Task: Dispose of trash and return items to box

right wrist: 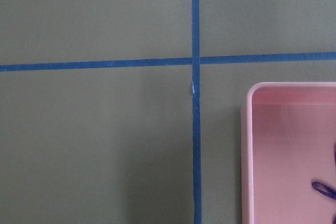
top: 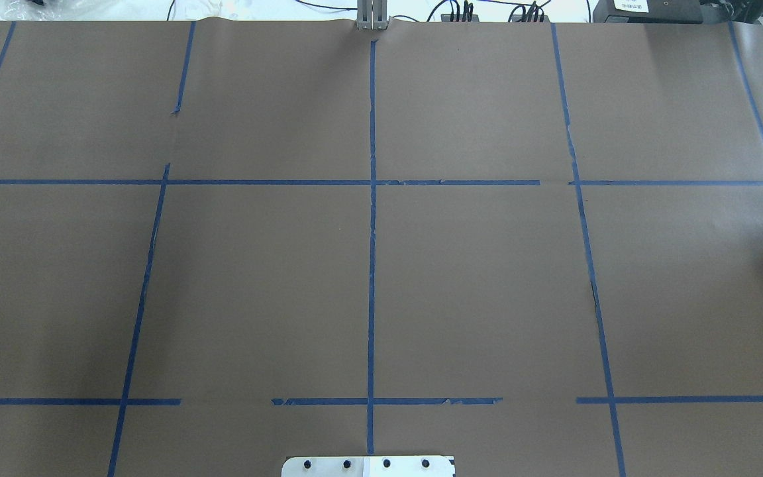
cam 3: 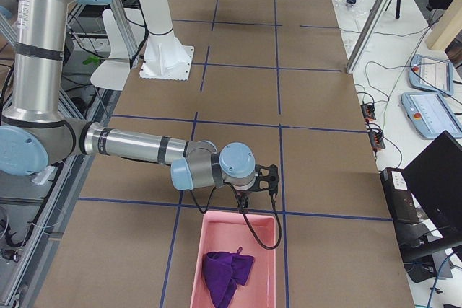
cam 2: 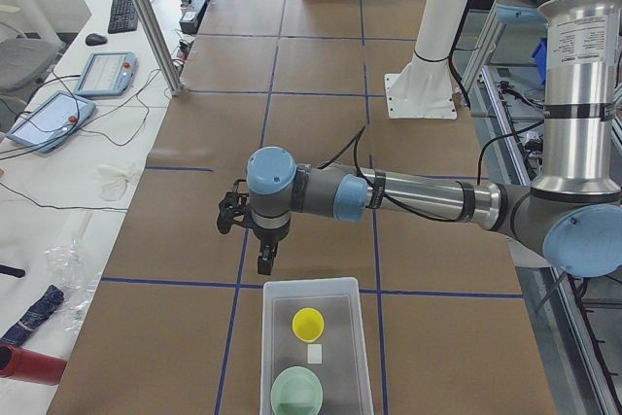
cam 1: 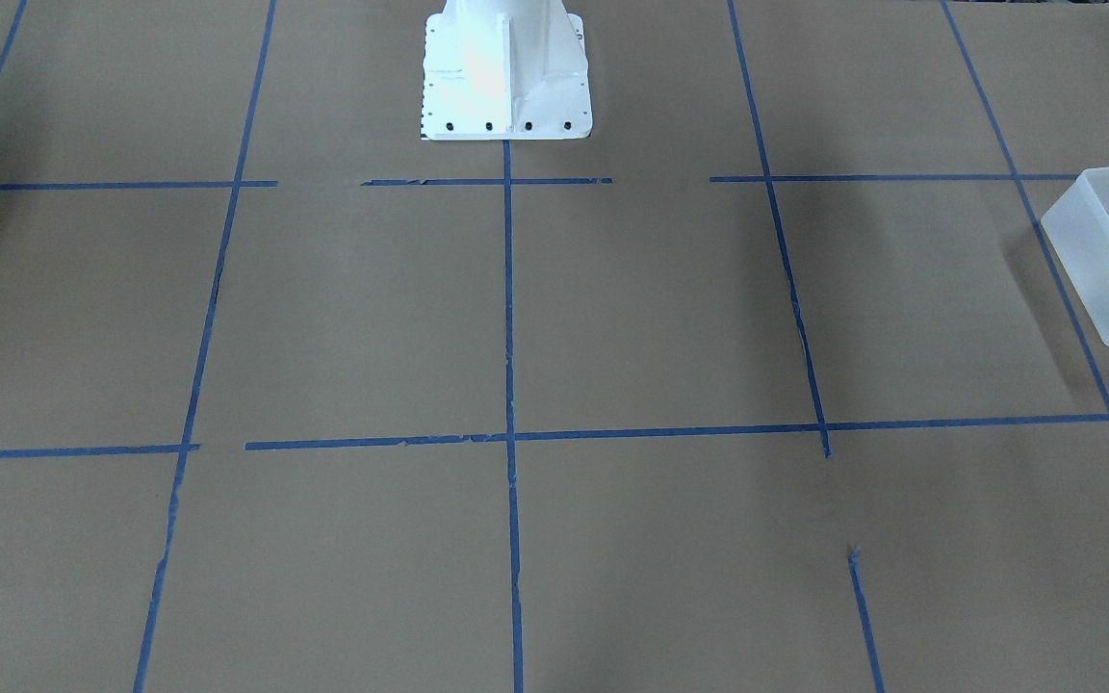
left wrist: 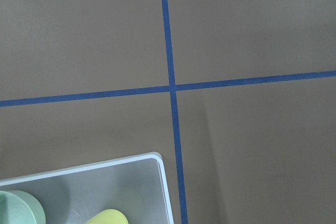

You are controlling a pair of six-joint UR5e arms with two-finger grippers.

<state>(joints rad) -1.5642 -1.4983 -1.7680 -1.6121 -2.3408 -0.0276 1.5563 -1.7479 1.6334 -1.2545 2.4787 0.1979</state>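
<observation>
- Exterior left view shows the left hand (cam 2: 264,261) hanging over the bench (cam 2: 321,75), just past the far short wall of the box (cam 2: 309,283).
- From that hand, the box lies toward the near end of the bench and lower down. The hand is close to the box but not touching it.
- The box's long side runs from near to far, so one short end points at the hand.
- The cup (cam 2: 308,322) stands mouth up in the far half of the box, the half closer to the hand.
- The bowl (cam 2: 296,392) sits in the near half. It does not touch the cup.
- The right hand (cam 3: 243,202) is well apart from the box, at the other end of the bench. It hangs beside a pink bin (cam 3: 196,272) with a purple cloth (cam 3: 225,268) inside.
- So the left arm is much nearer to the box, cup and bowl.
- I cannot tell if either hand is wide or narrow, as the fingers are too small in the side views. I see nothing held in either hand.
- The cup and bowl are both in the box, so I think that part of the job is done.
- If the box needs one more touch, the left arm should do it by coming toward the near end and down.
</observation>
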